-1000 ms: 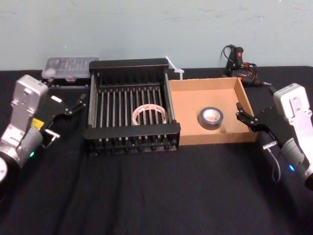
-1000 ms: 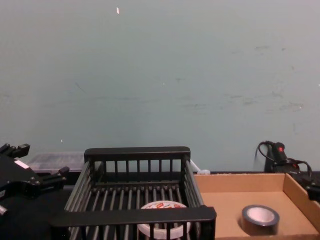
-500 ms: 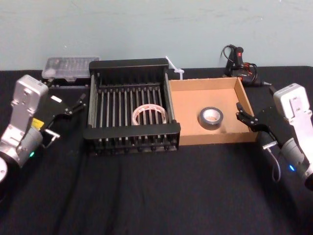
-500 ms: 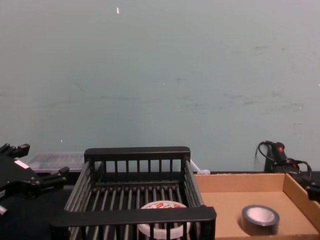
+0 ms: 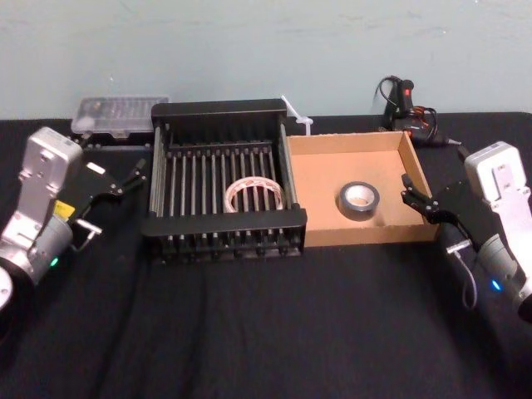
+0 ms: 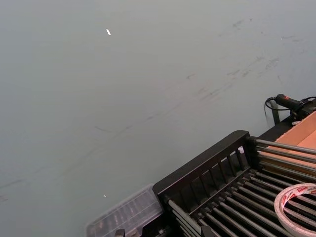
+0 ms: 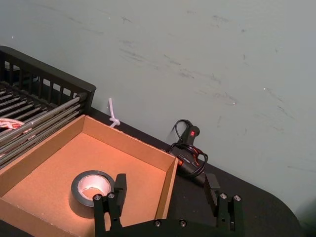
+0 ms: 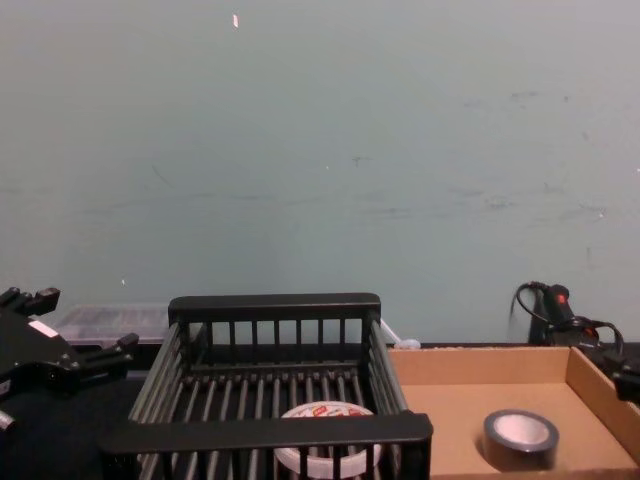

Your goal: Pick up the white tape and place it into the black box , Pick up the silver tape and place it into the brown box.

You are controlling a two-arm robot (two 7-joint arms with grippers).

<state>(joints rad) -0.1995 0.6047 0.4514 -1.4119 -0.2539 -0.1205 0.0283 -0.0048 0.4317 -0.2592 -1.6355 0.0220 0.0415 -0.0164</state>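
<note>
Nothing has shifted in the last second: the white tape [image 5: 255, 194] lies flat, hole upward, inside the black box [image 5: 223, 222], and the silver tape [image 5: 358, 199] lies likewise in the brown box [image 5: 320, 179]. The left gripper [image 5: 133, 176] hangs left of the black box and the right gripper [image 5: 411, 194] just right of the brown box, each with fingers spread apart.

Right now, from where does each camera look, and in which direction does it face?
Head: high, facing forward and down at the black box and brown box; the open left pincer and right pincer flank them.
Chest: low, facing forward across the boxes; left pincer at lower left.
Left wrist: beside the black box, facing the wall and the white tape.
Right wrist: facing the silver tape, past its own open pincer.
Head and chest share both tapes.
</note>
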